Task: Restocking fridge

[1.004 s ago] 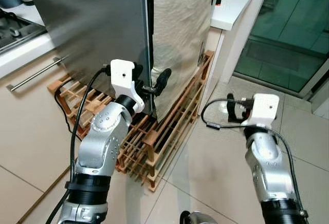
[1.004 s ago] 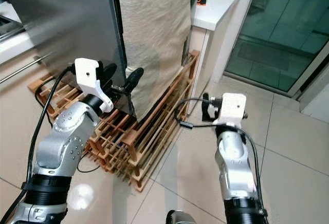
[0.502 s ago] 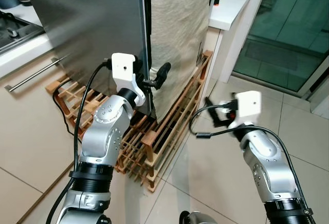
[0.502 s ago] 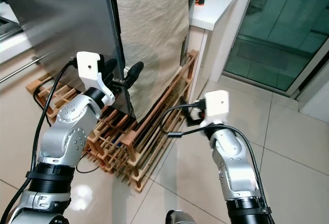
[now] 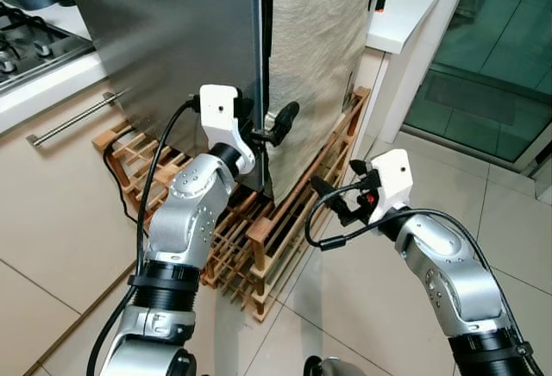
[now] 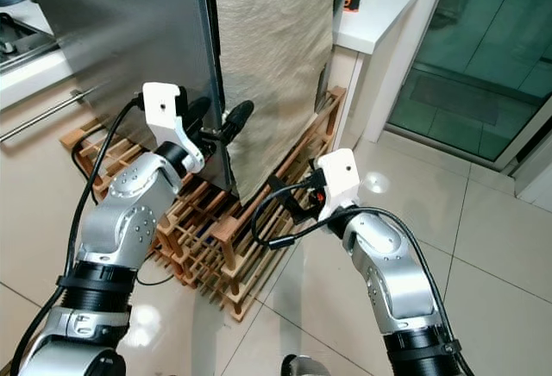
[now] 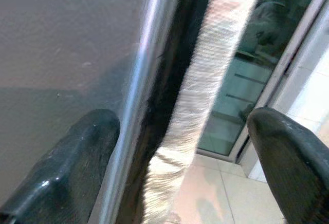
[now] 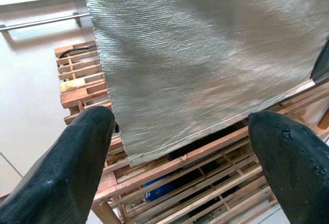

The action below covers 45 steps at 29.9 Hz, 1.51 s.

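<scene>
Left gripper (image 5: 263, 130) straddles fridge door (image 5: 172, 40) edge — spread.

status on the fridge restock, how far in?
Very early. Done: nothing stocked; the fridge door looks shut. In hand: the left gripper, open, straddles the door's edge beside the cloth; the right gripper, open and empty, faces the cloth. Left: opening and loading.

On my feed both arms are silver, speckled metal with rounded joint housings and small dark screws, each ending below in a ribbed black collar. A white boxy camera block with one dark hole caps each wrist. Looping black cables run from these blocks. The left end effector (image 5: 269, 128) and right end effector (image 5: 335, 193) each carry two long, glossy black fingers with rounded tips.
</scene>
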{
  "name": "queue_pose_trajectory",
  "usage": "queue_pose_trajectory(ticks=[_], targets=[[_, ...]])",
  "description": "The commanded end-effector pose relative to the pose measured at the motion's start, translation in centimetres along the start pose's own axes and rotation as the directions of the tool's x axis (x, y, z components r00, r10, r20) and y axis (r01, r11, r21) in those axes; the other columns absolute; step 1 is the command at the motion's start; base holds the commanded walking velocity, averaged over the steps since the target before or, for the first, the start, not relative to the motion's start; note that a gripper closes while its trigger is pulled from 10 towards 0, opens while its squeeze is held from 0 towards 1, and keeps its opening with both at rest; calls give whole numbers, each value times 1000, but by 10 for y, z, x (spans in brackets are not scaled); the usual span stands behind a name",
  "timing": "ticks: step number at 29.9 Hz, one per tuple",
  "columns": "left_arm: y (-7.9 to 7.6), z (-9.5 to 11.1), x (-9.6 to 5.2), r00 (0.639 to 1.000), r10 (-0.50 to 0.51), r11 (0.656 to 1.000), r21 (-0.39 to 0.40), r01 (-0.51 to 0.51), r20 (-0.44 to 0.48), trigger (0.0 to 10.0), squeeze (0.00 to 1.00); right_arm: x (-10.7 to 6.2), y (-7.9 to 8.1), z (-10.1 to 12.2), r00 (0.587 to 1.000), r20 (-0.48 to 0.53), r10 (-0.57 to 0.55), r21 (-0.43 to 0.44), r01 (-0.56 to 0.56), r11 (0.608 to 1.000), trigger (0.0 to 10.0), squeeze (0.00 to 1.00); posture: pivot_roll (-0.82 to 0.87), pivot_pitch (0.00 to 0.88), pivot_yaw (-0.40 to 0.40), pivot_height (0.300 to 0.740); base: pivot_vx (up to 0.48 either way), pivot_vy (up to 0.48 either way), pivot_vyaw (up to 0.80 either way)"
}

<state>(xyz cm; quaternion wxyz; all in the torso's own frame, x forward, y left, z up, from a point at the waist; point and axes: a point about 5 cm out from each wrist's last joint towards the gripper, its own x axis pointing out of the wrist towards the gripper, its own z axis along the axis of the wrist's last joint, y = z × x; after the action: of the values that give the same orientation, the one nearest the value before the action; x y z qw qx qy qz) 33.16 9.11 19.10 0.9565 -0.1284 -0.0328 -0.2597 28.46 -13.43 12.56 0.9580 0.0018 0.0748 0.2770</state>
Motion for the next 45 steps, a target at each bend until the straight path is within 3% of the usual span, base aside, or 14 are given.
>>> queue_pose_trajectory(ticks=[1,5,17,20,34,40,43,45], targets=[[-6,4,-4,999,-47,999,4,46,7,10000,0,-1,2,7,1000,17,17,-10,-16,1000,10000,16,-159,0,28,740,0,0,0],[-10,-1,-10,998,-61,998,4,61,-13,10000,0,-1,4,4,1000,-2,26,-8,-26,1000,10000,16,-144,0,19,740,0,0,0],[-11,-2,-5,999,-43,999,15,44,-14,10000,0,1,9,7,997,-4,74,-9,-74,997,10000,16,-140,0,14,740,0,0,0],[-8,1,-3,1000,-25,999,19,25,-8,10000,0,-5,11,9,991,-29,129,-22,-130,991,10000,20,-149,0,18,740,0,0,0],[5,4,1,997,70,997,-25,-70,15,10000,0,-7,12,5,990,-49,134,-18,-135,991,10000,20,-156,0,20,740,0,0,0],[-6,2,10,1000,24,1000,-18,-24,11,10000,0,-6,12,7,990,-46,136,-17,-137,990,10000,16,-155,0,17,740,0,0,0],[-23,6,21,998,-58,998,-20,59,30,10000,0,-7,14,11,989,-35,144,-18,-145,989,10000,20,-155,0,17,740,0,0,0],[-25,7,22,997,-69,997,-21,70,34,10000,0,-7,14,11,989,-34,144,-18,-145,989,10000,20,-155,0,17,740,0,0,0]])
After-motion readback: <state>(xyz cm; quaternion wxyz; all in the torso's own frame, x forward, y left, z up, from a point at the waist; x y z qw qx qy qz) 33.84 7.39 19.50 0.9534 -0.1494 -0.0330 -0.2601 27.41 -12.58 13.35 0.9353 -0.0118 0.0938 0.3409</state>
